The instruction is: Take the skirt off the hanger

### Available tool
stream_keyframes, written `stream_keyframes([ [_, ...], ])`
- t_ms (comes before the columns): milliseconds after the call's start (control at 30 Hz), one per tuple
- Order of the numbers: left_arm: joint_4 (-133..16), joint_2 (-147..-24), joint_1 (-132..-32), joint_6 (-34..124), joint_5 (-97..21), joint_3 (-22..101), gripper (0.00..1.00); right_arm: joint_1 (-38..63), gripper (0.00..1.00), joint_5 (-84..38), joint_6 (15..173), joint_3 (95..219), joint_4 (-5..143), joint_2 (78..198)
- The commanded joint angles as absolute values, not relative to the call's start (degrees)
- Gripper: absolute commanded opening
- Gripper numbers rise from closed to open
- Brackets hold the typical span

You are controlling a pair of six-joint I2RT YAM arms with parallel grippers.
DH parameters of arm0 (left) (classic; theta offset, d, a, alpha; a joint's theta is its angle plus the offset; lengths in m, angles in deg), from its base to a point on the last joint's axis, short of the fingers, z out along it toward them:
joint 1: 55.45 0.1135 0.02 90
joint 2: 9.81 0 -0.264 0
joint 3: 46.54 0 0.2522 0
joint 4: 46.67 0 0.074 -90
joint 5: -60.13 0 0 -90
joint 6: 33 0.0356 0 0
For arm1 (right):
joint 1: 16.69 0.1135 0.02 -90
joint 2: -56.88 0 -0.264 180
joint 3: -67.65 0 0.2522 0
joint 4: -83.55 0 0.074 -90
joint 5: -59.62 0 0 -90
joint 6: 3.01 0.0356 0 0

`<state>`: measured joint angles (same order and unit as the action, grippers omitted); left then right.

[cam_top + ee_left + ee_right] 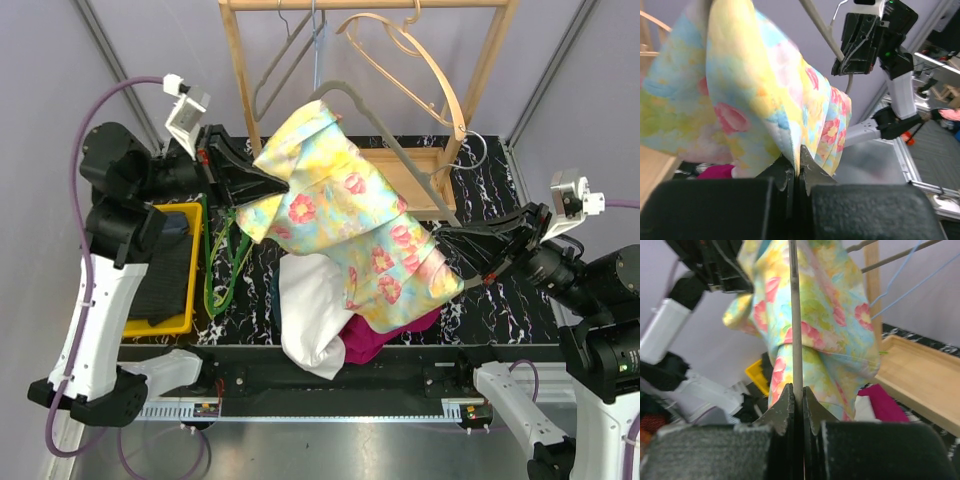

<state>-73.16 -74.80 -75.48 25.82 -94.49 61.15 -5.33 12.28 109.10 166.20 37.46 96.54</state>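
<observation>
The skirt [352, 222], yellow and pale blue with pink flowers, hangs slanted over a grey hanger [400, 152] above the table. My left gripper [282, 186] is shut on the skirt's upper left edge; in the left wrist view its jaws [799, 167] pinch a fold of the floral cloth [750, 95]. My right gripper [447, 243] is shut on the hanger's lower end, and the right wrist view shows the grey hanger bar [795, 315] clamped between the jaws [798, 397], with the skirt [815, 315] draped behind it.
A wooden rack [240, 70] at the back carries a grey hanger [285, 60] and a wooden hanger [420, 70]. White [310, 310] and magenta [375, 340] clothes lie under the skirt. A yellow bin [178, 324] with dark cloth sits left, beside green straps [225, 265].
</observation>
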Motion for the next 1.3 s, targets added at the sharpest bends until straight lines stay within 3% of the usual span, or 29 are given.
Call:
stream_keyframes([
  [0, -85.53, -73.44, -71.20, 40.41, -98.17, 74.59, 0.00, -5.70, 0.00, -1.26, 100.80, 164.21, 36.49, 93.54],
  [133, -101.19, -71.25, -68.64, 55.65, -88.61, 85.85, 0.00, -5.61, 0.00, -14.27, 96.05, 161.04, 34.29, 90.47],
  [300, -109.12, -66.68, -68.55, 66.73, -67.98, 88.25, 0.00, -5.70, 0.00, -32.02, 91.57, 159.19, 33.58, 88.26],
  [567, -110.71, -65.00, -68.64, 65.71, -67.57, 85.53, 0.00, -5.61, 0.00, -51.45, 87.87, 161.12, 32.79, 89.58],
  [767, -92.74, -69.12, -68.64, 48.24, -83.21, 77.17, 0.00, -5.52, 0.00, -44.19, 91.73, 161.39, 34.81, 88.97],
  [900, -87.33, -78.69, -69.69, 36.64, -86.46, 86.98, 0.00, -5.52, 0.00, -42.51, 93.32, 160.77, 35.08, 88.00],
  [1000, -81.80, -80.73, -72.23, 30.39, -87.26, 86.93, 0.00, -5.52, 0.00, -42.42, 93.85, 160.25, 35.95, 86.95],
  [1267, -78.19, -79.59, -84.62, 32.12, -85.50, 74.28, 0.00, -5.52, 0.00, -40.84, 95.95, 161.30, 37.62, 88.35],
])
